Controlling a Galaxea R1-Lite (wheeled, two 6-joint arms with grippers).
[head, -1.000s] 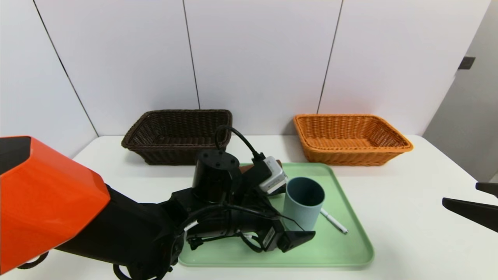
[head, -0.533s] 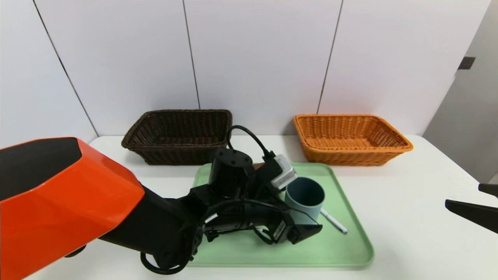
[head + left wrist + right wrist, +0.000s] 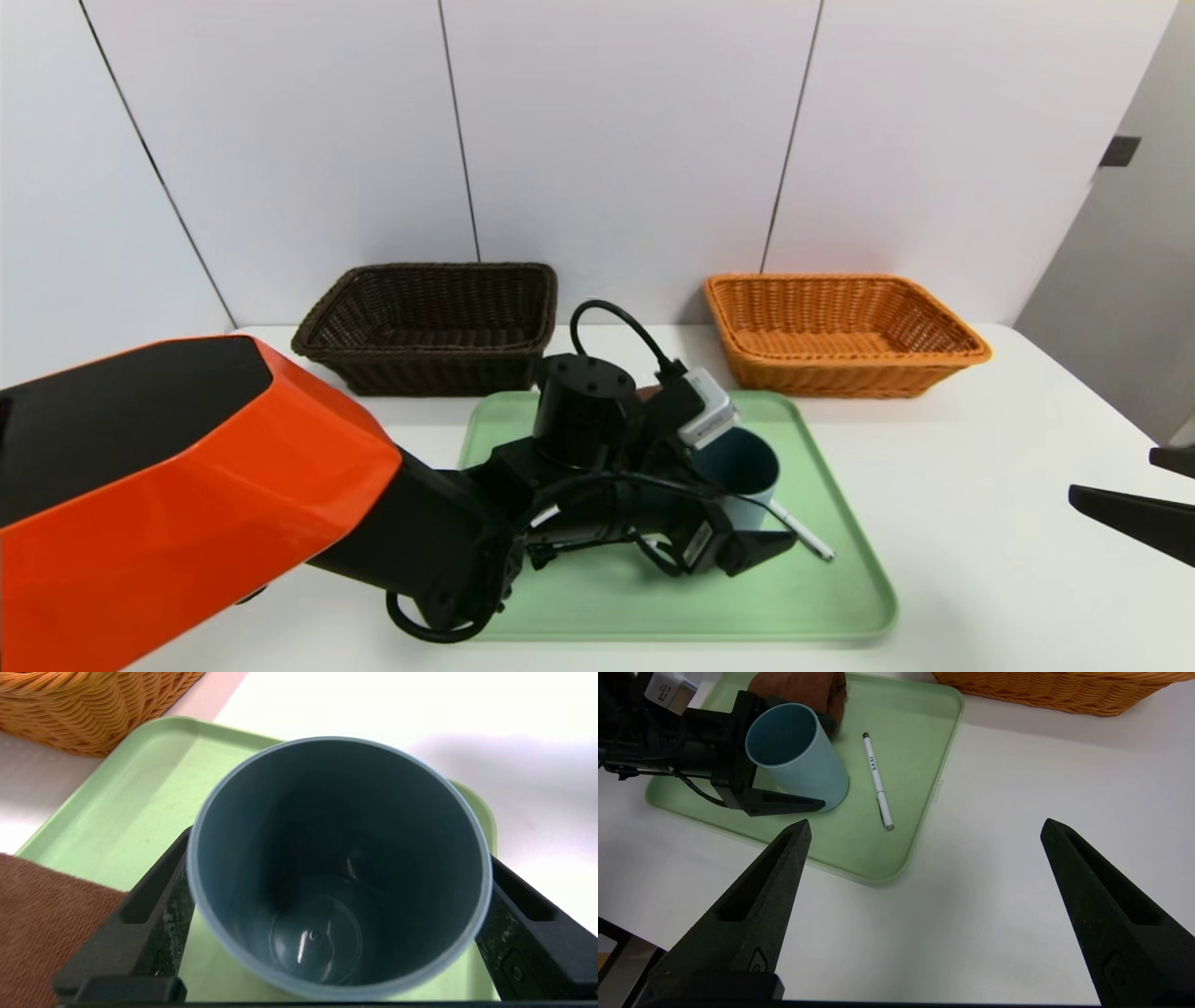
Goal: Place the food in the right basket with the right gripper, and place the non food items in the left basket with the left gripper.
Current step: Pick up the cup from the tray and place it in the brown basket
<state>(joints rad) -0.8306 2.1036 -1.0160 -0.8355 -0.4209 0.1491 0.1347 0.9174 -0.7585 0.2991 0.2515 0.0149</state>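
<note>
On the tray [image 3: 747, 602], which lies on the white worktop [image 3: 990, 523], the left pincer [image 3: 338, 896] is spread wide around the cup [image 3: 338, 868]; the right pincer [image 3: 927, 828] stands open, holding nothing, off the tray's right side. Beyond the tray are the dark basket [image 3: 425, 369], orange basket [image 3: 850, 373] and white wall panels [image 3: 625, 149].

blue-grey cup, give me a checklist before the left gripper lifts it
1. Left gripper straddles the cup: ok, one finger on either side
2. Fingers closed firmly on the cup: not ok, jaws look wide open
3. Cup upright on the green tray: ok
4. Pen outside the jaws: ok, it lies beside the cup
5. Dark brown basket has room for the cup: ok
6. Right gripper away from the cup: ok, open over the bare tabletop
</note>
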